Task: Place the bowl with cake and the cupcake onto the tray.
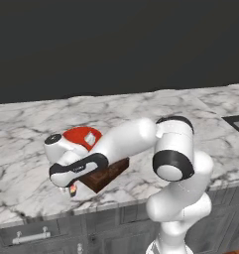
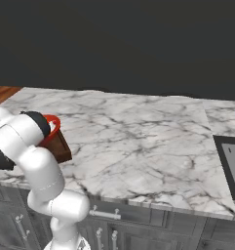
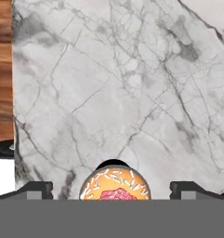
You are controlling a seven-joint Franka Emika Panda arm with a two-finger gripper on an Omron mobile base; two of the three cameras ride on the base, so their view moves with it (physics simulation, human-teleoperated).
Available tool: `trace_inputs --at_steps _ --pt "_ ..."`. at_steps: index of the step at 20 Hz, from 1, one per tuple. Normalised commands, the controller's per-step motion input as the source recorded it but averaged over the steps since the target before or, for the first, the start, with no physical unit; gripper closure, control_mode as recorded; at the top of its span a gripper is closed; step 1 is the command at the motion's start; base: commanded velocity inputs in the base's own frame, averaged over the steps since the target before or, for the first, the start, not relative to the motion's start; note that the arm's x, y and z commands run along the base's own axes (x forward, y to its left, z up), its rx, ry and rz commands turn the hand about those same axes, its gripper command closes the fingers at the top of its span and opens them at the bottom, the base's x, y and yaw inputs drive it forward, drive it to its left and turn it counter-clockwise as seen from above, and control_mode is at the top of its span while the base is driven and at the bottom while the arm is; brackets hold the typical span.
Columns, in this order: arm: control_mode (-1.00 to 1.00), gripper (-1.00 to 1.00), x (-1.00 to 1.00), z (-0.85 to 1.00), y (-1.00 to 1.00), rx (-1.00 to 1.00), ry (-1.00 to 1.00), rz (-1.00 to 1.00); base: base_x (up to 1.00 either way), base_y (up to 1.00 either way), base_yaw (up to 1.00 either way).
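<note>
The cupcake (image 3: 114, 184), orange-topped with a pink middle and white sprinkles, stands on the marble counter at the bottom of the hand view. My gripper (image 3: 113, 189) is open; its fingertips (image 3: 36, 189) stand wide apart on either side of the cupcake and do not touch it. In the left base view the hand hangs low at the counter's front edge, with a bit of the cupcake (image 1: 72, 190) showing under it. The red bowl with cake (image 1: 82, 136) appears to rest on the dark brown tray (image 1: 109, 174), both largely hidden by my arm. The bowl's rim (image 2: 53, 124) and the tray's corner (image 2: 59, 148) show beside my arm.
The counter's front edge (image 1: 106, 204) runs just below the hand, with cabinet drawers under it. Wooden floor (image 3: 2, 69) shows past the counter's left end. A dark sink drainboard (image 2: 231, 166) lies at the far right. A dark wall backs the counter.
</note>
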Motion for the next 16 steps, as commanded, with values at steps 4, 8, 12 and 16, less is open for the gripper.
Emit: trace_inputs --at_steps 4,8,12,16 --pt "-1.00 -1.00 0.00 -0.21 -0.13 0.00 0.00 0.00 0.00 0.00 0.00" --pt "-1.00 -1.00 0.00 -0.03 0.00 0.00 0.00 0.00 0.00 0.00 0.00" --pt "-1.00 -1.00 0.00 -0.27 -0.13 -0.01 0.00 0.00 0.00 0.00 0.00" --pt "-1.00 1.00 0.00 -0.18 -0.13 -0.01 0.00 0.00 0.00 0.00 0.00"
